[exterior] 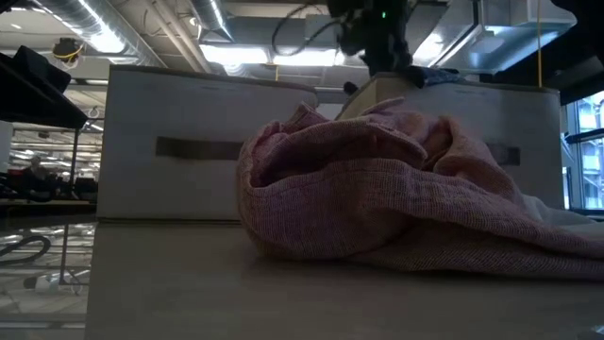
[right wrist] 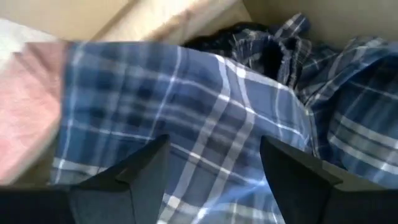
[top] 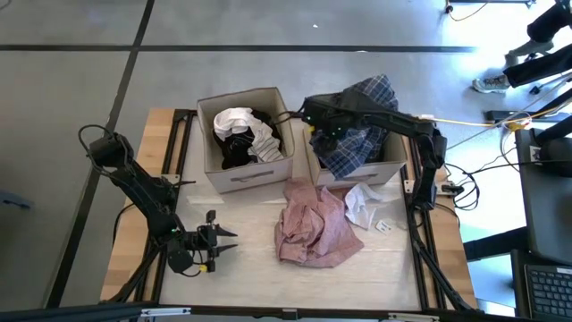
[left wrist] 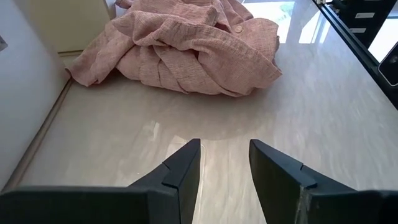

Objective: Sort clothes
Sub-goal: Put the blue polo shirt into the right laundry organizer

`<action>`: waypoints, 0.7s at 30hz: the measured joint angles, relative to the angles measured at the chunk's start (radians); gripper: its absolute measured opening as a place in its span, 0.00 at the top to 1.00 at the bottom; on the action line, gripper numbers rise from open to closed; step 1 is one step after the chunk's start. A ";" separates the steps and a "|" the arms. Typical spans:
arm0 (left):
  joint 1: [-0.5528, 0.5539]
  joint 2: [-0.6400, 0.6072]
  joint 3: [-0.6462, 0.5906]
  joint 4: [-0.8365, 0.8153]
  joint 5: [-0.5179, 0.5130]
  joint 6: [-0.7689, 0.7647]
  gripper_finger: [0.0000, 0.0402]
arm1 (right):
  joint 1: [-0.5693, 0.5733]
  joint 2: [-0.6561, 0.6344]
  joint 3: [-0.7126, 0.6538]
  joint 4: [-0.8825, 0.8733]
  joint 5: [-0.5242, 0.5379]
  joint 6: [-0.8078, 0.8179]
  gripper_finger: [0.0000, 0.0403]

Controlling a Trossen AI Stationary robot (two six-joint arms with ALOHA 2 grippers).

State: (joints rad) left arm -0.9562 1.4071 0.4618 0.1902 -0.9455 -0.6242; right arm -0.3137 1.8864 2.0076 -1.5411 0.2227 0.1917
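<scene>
Midway through sorting: left end effector [top: 217, 240] idles low at tabletop's [top: 250, 268] near left corner, fingers parted, grasping nothing. Left box [top: 243, 170] already holds black and white clothes [top: 239, 130]. Pink shirt [top: 310, 224] and small white piece [top: 362, 204] remain unsorted on tabletop. Right end effector [top: 315, 132] hovers over right box [top: 386, 168], fingers spread, plaid shirt [top: 357, 125] apparently released, draped over box rim.
</scene>
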 joint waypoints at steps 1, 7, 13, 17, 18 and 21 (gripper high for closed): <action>0.000 0.000 0.000 0.000 0.000 0.000 0.68 | -0.004 -0.001 -0.026 0.020 0.004 -0.002 0.38; 0.000 0.000 0.000 -0.005 0.000 0.000 0.68 | -0.045 -0.004 -0.169 0.148 0.004 -0.036 0.38; 0.000 0.000 0.000 -0.008 0.000 0.000 0.68 | -0.097 -0.014 -0.328 0.347 -0.098 -0.048 0.38; 0.000 0.000 0.000 -0.018 0.000 -0.004 0.68 | -0.108 -0.013 -0.418 0.478 -0.195 -0.060 0.38; 0.000 0.000 0.000 -0.022 0.000 -0.005 0.68 | -0.108 -0.013 -0.428 0.495 -0.203 -0.061 0.38; 0.000 0.000 0.000 -0.023 0.000 -0.005 0.68 | -0.106 -0.011 -0.429 0.504 -0.207 -0.063 0.38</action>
State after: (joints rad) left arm -0.9562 1.4071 0.4618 0.1676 -0.9455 -0.6291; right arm -0.4192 1.8751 1.5781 -1.0375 0.0162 0.1287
